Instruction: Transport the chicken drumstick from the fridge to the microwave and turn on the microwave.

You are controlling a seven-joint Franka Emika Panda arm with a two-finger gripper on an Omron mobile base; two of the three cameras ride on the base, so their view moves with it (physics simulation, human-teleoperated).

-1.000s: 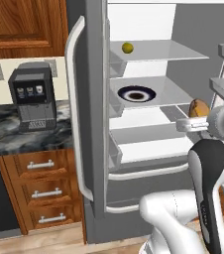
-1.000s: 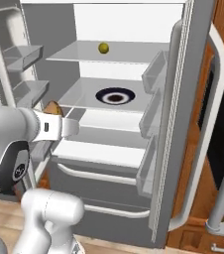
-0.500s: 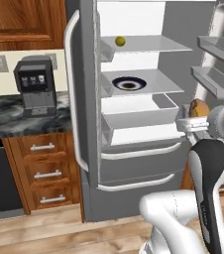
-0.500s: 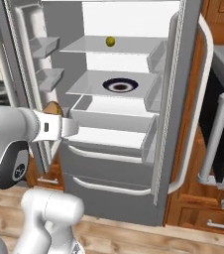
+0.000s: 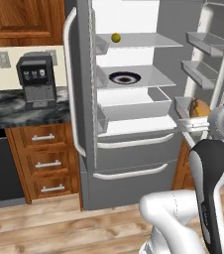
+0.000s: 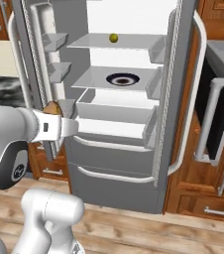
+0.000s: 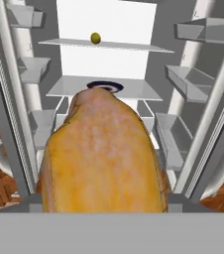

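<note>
Golden-brown chicken drumstick [image 7: 101, 154] sits clamped in the pincer [image 5: 196, 116], held out in front of the open fridge [image 6: 129, 163], between its two doors. The carry is in hand. Next, I judge, the base must drive to the microwave.

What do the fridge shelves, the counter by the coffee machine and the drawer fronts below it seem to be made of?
Fridge shelves: pale, smooth, probably plastic or glass. They look flat grey-white with thin edges.
Counter: polished stone, likely marble, with black-and-white veining.
Drawer fronts: varnished wood with reddish-brown grain and metal bar handles.
</note>
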